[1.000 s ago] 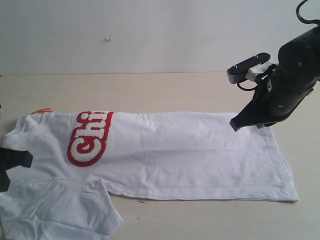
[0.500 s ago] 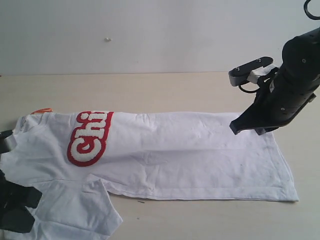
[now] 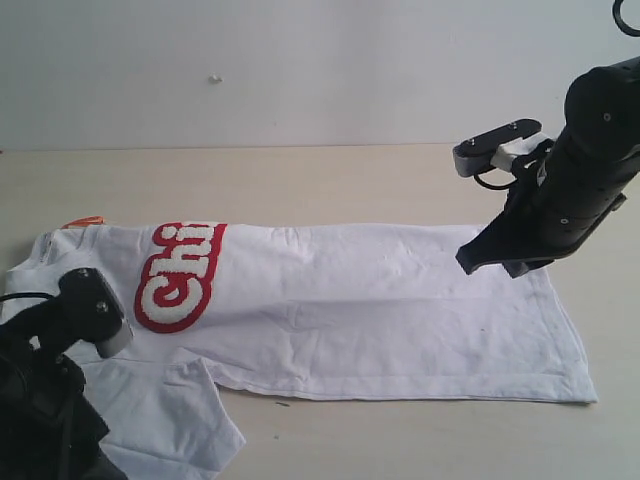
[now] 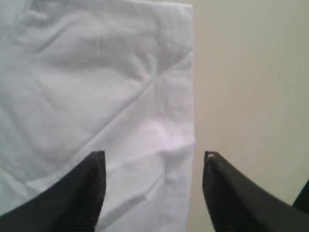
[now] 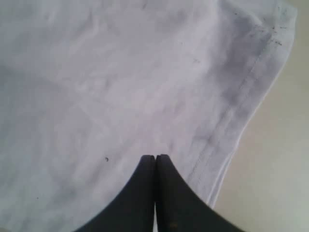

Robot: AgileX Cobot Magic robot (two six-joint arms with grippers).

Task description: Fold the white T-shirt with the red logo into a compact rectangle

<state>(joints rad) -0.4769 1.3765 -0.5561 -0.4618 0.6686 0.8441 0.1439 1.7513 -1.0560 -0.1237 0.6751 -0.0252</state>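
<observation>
Exterior alone shows red logo (image 3: 180, 275), 9 o'clock on white T-shirt (image 3: 360, 300); left arm (image 3: 40, 400) masks sleeve (image 3: 170, 420). Wrist views: left gripper (image 4: 154, 159) jaws apart; right gripper (image 5: 155, 157) closed, empty.

Light is soft, even and fairly bright. The shirt (image 3: 380, 310) throws only a thin shadow on the table (image 3: 300, 180) along its hem toward the near edge. Both wrist views are blurry; the right one looks dimmer and greyer.
</observation>
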